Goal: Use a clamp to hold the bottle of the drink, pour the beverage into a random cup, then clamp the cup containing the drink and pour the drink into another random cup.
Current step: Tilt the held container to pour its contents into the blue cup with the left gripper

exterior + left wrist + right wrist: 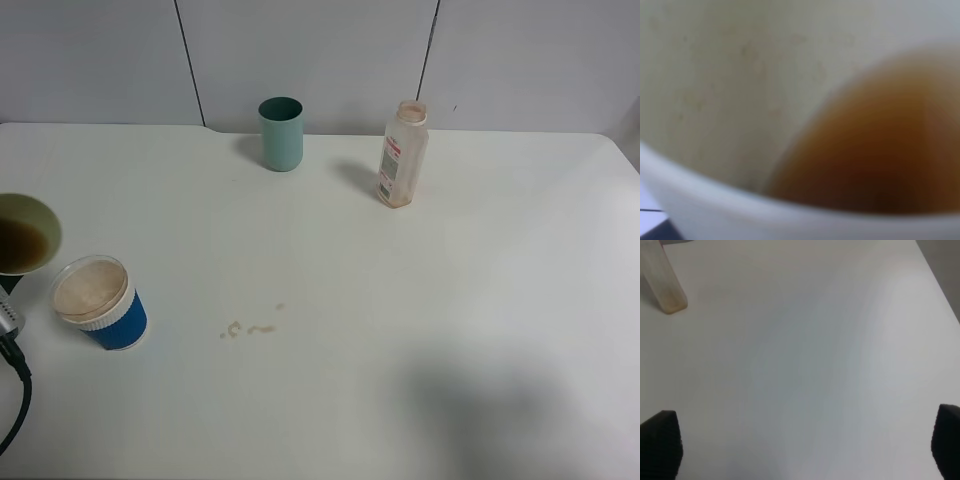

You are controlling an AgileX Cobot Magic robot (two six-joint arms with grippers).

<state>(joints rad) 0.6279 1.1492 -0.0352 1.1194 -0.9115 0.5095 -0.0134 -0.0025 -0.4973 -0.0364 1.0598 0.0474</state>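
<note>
White tabletop (420,330) under pale wall panels fills my screens, and the work sits at its left edge. I cannot see the left gripper's jaws, but they are closed and, as I read it, clamped on the pale yellow-green cup (22,232). That cup hangs raised just beside the blue cup (100,302), and the wrist camera stares straight into it at the brown beverage (875,150). The right gripper (805,450) stands spread wide over bare table, holding nothing. The bottle (403,153) is upright and well apart at the back, near the teal tumbler (280,133). So I judge the second pour is the step in hand. To do it well I would bring the held cup's lip over the middle of the blue cup's wide rim before tipping. Then I would roll the wrist slowly so the thin liquid runs in one stream. Small brown drips (250,328) on the table show how easily it splashes. The blue cup shows a pale tan surface inside. I cannot tell how full it is, so I would watch the level and stop early.
</note>
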